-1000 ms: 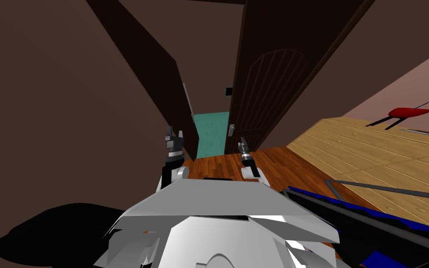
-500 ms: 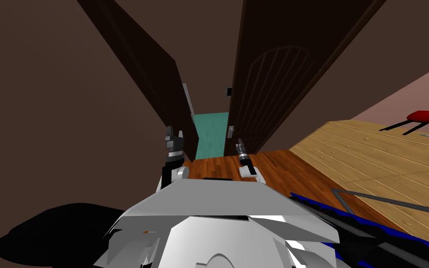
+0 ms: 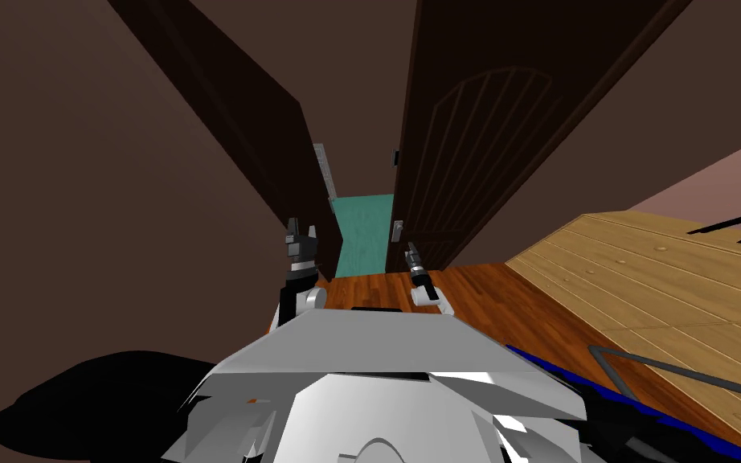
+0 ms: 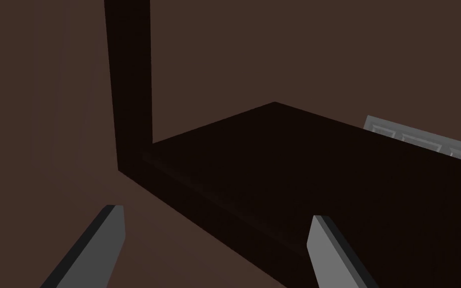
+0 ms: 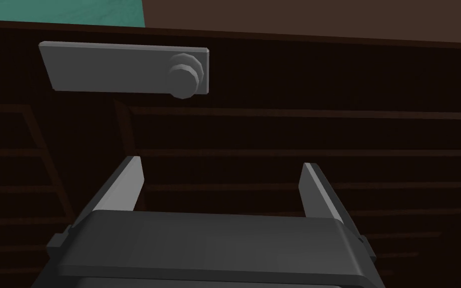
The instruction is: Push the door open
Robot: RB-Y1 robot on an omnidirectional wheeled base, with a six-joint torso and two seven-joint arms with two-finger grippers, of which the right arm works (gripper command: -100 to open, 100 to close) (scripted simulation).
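Now, press with the right gripper, whose fingers are spread with nothing between them, against the dark brown door. It stands ajar at your 1 o'clock, with its free edge near 12. The gripper points at the grooved panel just beside the grey handle plate and its knob. That is probably the best spot, far from the hinges, where a push turns the door most easily. Push squarely and let the base follow, or the thin fingertips may skid along the grooves or catch the knob. The left gripper, also spread and empty, sits at 11 o'clock near the dark door frame, so hold it off the frame. Reddish wood floor lies ahead, a teal surface shows through the gap at 12, and paler planks spread at 3 o'clock.
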